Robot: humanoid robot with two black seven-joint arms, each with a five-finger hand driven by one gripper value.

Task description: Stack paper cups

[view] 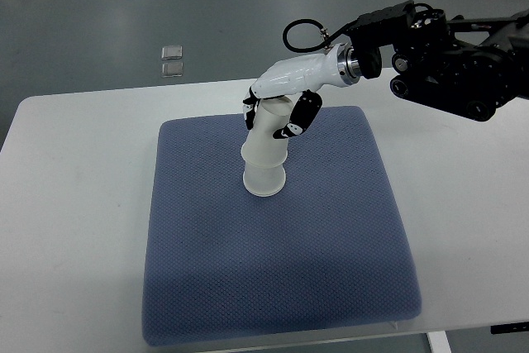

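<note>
Top view: a stack of white paper cups (264, 159) stands just above the middle of the frame, in the upper half of a blue-grey quilted mat (277, 287). The cups are plain white. They sit mouth down, the wider rim of the lowest cup resting on the mat as a pale ring, and the stack narrows as it rises. At least two cups show, one over the other, with a step visible where the upper one overlaps the lower. The stack leans a little, its top tipped toward the upper right of the frame.

The right hand (285, 97) comes in from the upper right, on a black arm (463, 64) with a looped black cable (302, 35) near the wrist. Its white shell lies over the top of the stack, and its fingers (299, 117), white with black tips, curl down around the upper cup, one on the right side and another at the upper left. The hand is closed on the top of the stack, touching it; the lower cup stands free beneath.

The mat lies on a white bench (74, 171) that fills most of the frame. Beyond the bench's far edge, at upper left, two small clear squares (172, 59) lie on the grey floor (124, 6).
</note>
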